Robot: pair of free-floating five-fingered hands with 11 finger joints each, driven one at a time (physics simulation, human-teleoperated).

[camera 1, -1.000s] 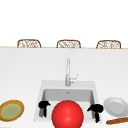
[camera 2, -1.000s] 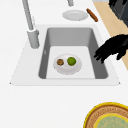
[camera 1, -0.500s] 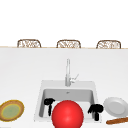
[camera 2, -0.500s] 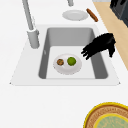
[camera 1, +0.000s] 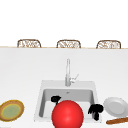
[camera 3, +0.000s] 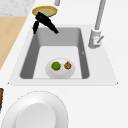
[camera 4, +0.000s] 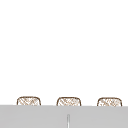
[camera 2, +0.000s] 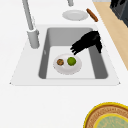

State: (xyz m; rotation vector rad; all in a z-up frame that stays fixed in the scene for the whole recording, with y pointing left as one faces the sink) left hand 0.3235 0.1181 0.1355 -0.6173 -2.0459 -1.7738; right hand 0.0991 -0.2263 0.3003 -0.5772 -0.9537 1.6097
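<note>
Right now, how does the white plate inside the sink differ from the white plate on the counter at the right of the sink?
The white plate inside the sink carries a green round fruit and a brown round item; the white plate on the counter carries nothing. The sink plate lies below a black hand; the counter plate lies beside a brown stick-shaped object. Both are round and white.

A kitchen is indicated by a sink (camera 1: 40, 100) with faucet (camera 1: 67, 72), set in a white worktop (camera 1: 25, 70), and plates (camera 1: 115, 106).
</note>
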